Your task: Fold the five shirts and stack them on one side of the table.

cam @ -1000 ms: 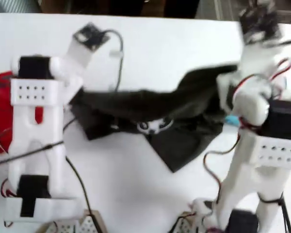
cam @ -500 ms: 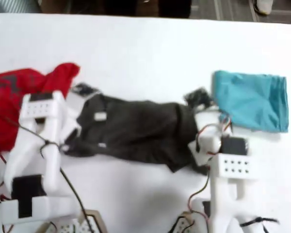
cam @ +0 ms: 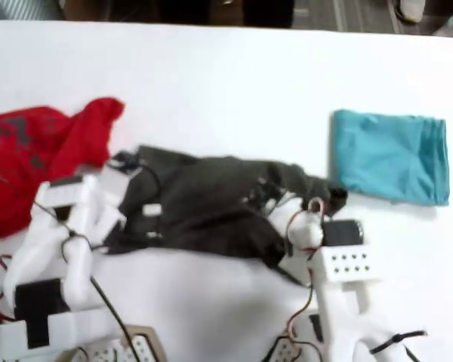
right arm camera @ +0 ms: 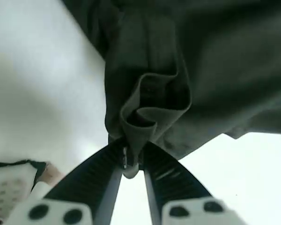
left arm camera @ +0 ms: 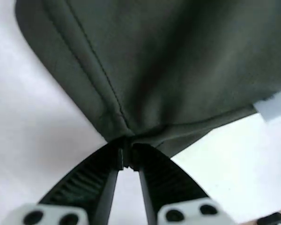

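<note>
Pinching the dark shirt (left arm camera: 178, 61) where a seam meets its edge, your left gripper (left arm camera: 126, 158) has its jaws drawn almost together, with only the cloth between them. Your right gripper (right arm camera: 131, 159) does the same at the other end: its jaws are closed down on a bunched, folded-over lip of the same shirt.

From the high view, the dark shirt (cam: 211, 215) lies crumpled across the middle of the table (cam: 226, 68), stretched between your left arm (cam: 60, 234) and your right arm (cam: 336, 260).

The red shirt (cam: 38, 154) sits unfolded at the left. It runs off the picture's left side, and one loose corner is close to the dark shirt's left end. The teal shirt (cam: 389, 154) lies folded flat at the right. Its near left corner is just beside the dark shirt's right end, so you have little room there.

Your widest open ground is the bare white tabletop beyond all three shirts, reaching to the table's far edge. A narrower bare patch lies in front of the dark shirt, between the two arm bases.

A small white tag (left arm camera: 274, 105) shows on the dark shirt near your left gripper, but any writing on it is too blurred to read. The red shirt carries dark print (cam: 15, 130) that is also unreadable.
</note>
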Motion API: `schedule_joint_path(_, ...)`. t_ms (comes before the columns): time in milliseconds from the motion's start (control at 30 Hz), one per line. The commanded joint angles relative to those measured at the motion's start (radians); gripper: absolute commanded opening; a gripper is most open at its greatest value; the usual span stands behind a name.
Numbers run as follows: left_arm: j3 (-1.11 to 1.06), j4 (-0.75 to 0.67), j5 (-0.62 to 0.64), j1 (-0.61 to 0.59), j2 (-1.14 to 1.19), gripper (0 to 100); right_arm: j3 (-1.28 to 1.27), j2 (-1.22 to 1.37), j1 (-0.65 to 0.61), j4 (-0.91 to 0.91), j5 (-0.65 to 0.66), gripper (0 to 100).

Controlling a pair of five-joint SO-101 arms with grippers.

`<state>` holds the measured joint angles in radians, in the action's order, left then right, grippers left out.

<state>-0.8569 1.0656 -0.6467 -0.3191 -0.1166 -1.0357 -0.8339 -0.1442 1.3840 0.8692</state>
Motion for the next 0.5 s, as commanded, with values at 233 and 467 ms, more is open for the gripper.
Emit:
schedule_joint_path(233,-0.007,-0.032,0.005,-0.009,0.005,3,0.140,-0.018,0.220,0.001,0.008,24.0)
schedule_joint_path(467,-0.007,-0.032,0.005,-0.008,0.005,3,0.029,-0.018,0.265,-0.074,0.011,24.0)
